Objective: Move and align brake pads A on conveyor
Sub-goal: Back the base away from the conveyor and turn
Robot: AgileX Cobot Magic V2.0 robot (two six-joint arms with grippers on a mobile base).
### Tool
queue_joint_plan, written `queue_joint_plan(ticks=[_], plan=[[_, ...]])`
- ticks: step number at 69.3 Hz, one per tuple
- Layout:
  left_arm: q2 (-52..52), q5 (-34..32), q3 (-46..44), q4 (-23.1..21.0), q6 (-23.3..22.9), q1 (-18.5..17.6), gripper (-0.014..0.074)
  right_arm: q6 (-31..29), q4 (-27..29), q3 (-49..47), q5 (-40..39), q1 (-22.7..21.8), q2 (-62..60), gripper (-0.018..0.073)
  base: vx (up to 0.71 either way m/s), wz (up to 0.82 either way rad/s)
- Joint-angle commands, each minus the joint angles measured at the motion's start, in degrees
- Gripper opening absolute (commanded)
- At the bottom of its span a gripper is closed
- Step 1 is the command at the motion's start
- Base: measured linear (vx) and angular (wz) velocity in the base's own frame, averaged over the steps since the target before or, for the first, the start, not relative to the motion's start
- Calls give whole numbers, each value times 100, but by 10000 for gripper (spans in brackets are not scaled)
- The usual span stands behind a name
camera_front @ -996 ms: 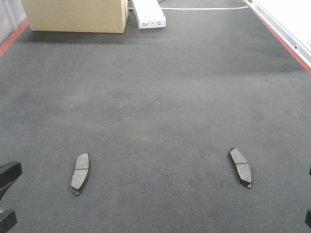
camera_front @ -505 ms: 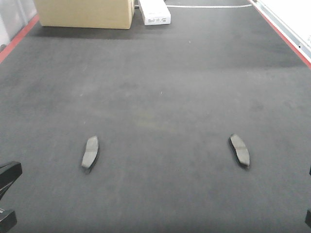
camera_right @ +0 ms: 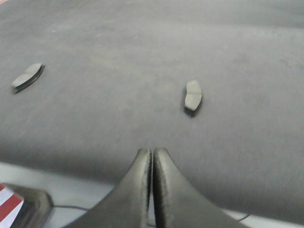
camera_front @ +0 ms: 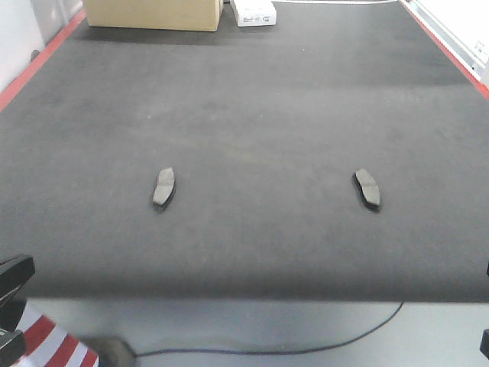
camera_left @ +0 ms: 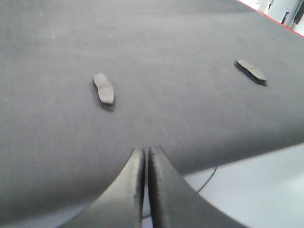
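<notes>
Well apart on the conveyor (camera_front: pixel 244 99), nearer its front edge: left pad (camera_front: pixel 163 186), right pad (camera_front: pixel 367 189). Closed and empty: left fingers (camera_left: pixel 134 178), right fingers (camera_right: pixel 139 178).

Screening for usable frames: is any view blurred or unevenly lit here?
Front view: fairly sharp, left pad and right pad distinct, darker band across the far conveyor. Left wrist view: soft, shut left gripper blurred. Right wrist view: softest, right gripper and pads smeared.

Charcoal conveyor (camera_front: pixel 252 92) with left brake pad (camera_front: pixel 163 186), right brake pad (camera_front: pixel 367 189) well apart, cardboard box (camera_front: pixel 153 14) beyond.
</notes>
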Motion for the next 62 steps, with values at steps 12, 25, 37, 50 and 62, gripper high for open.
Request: queue_joint_plan(ticks=[12, 25, 37, 50, 62], plan=[[4, -320, -153, -51, 8, -36, -6, -70, 13, -156, -420, -18, 31, -10, -24, 8], [4, -320, -153, -51, 8, -36, -6, -70, 13, -156, -426, -18, 31, -10, -23, 11], [4, -314, -153, -51, 8, -36, -6, -70, 13, -156, -426, -18, 31, -10, -23, 1], [-10, -308, -153, -51, 8, -36, -6, -70, 13, -156, -426, -18, 31, -10, -24, -23], [-14, -279, -153, -51, 8, -36, -6, -70, 13, -156, -419, -18, 31, -10, -19, -53]])
